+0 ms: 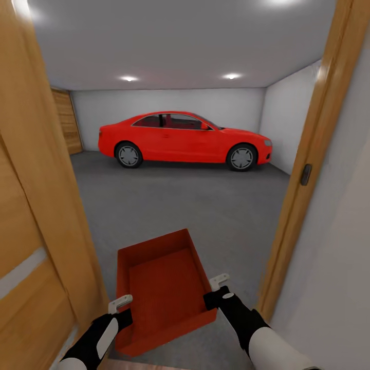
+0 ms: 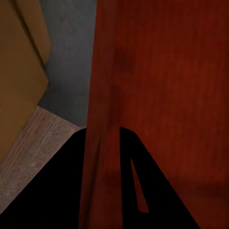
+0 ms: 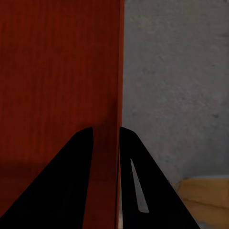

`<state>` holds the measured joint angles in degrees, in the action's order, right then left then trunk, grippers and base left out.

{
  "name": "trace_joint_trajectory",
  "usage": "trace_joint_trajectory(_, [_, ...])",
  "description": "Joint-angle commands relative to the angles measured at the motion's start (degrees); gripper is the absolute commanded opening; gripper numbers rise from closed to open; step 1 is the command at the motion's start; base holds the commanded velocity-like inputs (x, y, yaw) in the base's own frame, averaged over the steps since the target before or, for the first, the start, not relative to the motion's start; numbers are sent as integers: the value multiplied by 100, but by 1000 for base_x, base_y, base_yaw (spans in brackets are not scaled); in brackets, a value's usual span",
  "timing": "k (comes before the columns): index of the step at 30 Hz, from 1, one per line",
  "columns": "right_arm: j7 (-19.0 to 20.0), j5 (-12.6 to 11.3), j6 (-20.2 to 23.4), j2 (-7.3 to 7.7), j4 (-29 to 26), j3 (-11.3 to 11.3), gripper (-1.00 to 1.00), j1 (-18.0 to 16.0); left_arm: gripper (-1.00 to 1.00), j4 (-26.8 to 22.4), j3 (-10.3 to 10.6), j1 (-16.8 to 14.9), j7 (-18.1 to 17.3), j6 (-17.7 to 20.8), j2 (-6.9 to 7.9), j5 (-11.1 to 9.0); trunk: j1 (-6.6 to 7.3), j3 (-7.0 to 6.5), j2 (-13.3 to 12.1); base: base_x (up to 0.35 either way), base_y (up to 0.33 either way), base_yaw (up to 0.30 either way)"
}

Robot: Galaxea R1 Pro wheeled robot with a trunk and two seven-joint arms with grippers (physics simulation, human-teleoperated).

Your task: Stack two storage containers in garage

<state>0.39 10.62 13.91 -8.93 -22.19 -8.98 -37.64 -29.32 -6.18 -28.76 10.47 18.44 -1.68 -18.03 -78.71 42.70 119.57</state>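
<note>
Container: a shallow rectangular orange-red open-top storage container (image 1: 164,290) was held up between both hands in the doorway, tilted so that its left near corner sat lower; its ribbed bottom was seen close up in the left wrist view (image 2: 167,86) and the right wrist view (image 3: 52,71). Only one such bin was seen.
Left hand: the black-and-white left hand (image 1: 121,311) was closed on the container's left wall, one finger on each side of the wall (image 2: 102,143); the fingertips themselves were lost in black silhouette.
Right hand: the right hand (image 1: 218,292) was clamped on the container's right wall in the same way, the thin wall edge (image 3: 116,95) running between the two dark fingers.
Garage floor: rough mottled grey concrete floor (image 1: 195,205) was seen ahead of and under the container, which was carried above it, not resting on it.
Wood planks: a strip of light wood-plank flooring (image 2: 33,143) was made out beneath the left hand; its extent was cut off.
Door: a wooden door (image 1: 31,216) stood open at the left, cropped by the picture edge.
Door frame: a wooden door frame post (image 1: 308,169) stood at the right, with a small dark fitting (image 1: 306,174) whose kind could not be told.
Car: a red car (image 1: 185,139) was parked side-on against the white far wall (image 1: 169,100) of the garage.
Ceiling: two spotlights (image 1: 128,78) were lit; others were cut off at the top.
</note>
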Motion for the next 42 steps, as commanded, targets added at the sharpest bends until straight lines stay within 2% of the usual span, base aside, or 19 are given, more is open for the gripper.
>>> trace_joint_trajectory(1, [47,-78,38,5,4,-139,-100,3,-100,-91,-94,-4,61,45,1,84,-2,7,3,275,173,0])
trace_joint_trajectory(8, [50,-78,41,5,4,-139,-100,3,-100,-91,-90,-2,61,45,1,84,-2,7,3,244,83,0])
trace_joint_trajectory(18, [49,-78,34,5,4,-139,-100,3,-100,-91,-98,-5,61,45,1,89,-2,7,3,84,1,0])
trace_joint_trajectory(42, [49,-78,34,5,4,-139,-100,3,-100,-89,-85,-7,61,45,1,89,-2,7,3,335,0,0])
